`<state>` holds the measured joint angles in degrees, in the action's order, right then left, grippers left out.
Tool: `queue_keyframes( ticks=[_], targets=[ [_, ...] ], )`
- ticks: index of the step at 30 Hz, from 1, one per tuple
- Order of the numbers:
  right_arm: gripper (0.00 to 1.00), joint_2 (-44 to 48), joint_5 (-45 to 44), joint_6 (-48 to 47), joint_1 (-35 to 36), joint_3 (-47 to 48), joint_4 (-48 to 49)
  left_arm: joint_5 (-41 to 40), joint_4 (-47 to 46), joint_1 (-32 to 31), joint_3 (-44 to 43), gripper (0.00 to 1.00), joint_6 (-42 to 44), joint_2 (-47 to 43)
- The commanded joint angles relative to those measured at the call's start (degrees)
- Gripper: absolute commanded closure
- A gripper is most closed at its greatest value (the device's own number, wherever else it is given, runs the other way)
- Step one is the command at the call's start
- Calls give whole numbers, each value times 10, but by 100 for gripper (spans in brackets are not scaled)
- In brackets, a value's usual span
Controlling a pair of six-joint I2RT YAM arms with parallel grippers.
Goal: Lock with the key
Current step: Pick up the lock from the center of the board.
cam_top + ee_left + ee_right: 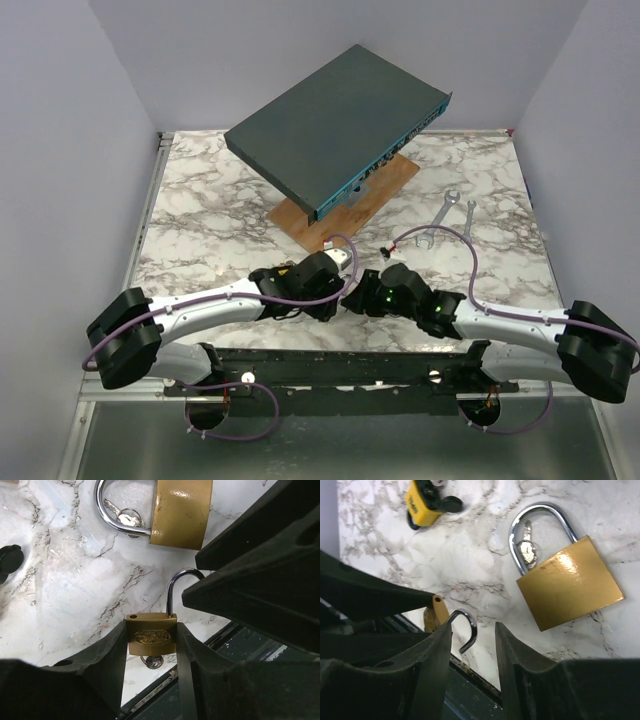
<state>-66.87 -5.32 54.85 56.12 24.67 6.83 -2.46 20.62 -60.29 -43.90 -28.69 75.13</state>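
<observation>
A white-veined marble table (220,220) sits between plain pale walls, with both arms meeting near its front middle. The small brass padlock (150,637) is off the table there, upright, its body pinched on both sides by the left gripper (151,630). Its shackle (172,587) stands swung open, the free end clear of the body. Something metal that looks like a key (152,662) hangs under the body, too blurred to be sure. The right gripper (472,627) is partly open with the hooked end of that shackle between its fingers (435,660). The hook lies close to one finger, with a gap to the other. A large brass padlock (570,585) lies flat on the marble just beyond, a silver key (526,550) inside its shackle loop. A yellow lock (422,502) lies farther off. At the back a dark flat box (335,125) leans tilted over a wooden board (300,220), two wrenches (445,215) to its right
</observation>
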Motion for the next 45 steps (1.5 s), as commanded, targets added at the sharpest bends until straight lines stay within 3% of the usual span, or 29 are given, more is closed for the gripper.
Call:
queue_keyframes(
  ticks=[1, 9, 19, 25, 29, 31, 34, 40, 45],
  targets=[
    [60, 30, 20, -24, -3, -2, 26, 39, -8, 9, -2, 85, 9, -19],
    [71, 28, 40, -30, -3, 13, 26, 55, -7, 15, -10, 86, 6, -33],
    [75, 37, 49, -44, -3, 29, 15, 73, 3, 22, -22, 86, 8, -55],
    [98, 58, 49, -54, -3, 47, -12, 79, 5, 26, -24, 86, 7, -66],
    [99, 74, 65, -62, -3, 63, -32, 88, 6, 29, -31, 85, 10, -82],
    [99, 84, 68, -67, -3, 83, -45, 90, 8, 29, -36, 78, 15, -94],
    [99, 99, 63, -77, -3, 123, -77, 81, 4, 29, -42, 56, 18, -122],
    [99, 102, 17, -67, -3, 226, -160, 8, -22, 28, -40, 30, 23, -201],
    [99, 87, -29, -38, -3, 318, -215, -68, -76, 16, -31, 23, 48, -253]
  ],
)
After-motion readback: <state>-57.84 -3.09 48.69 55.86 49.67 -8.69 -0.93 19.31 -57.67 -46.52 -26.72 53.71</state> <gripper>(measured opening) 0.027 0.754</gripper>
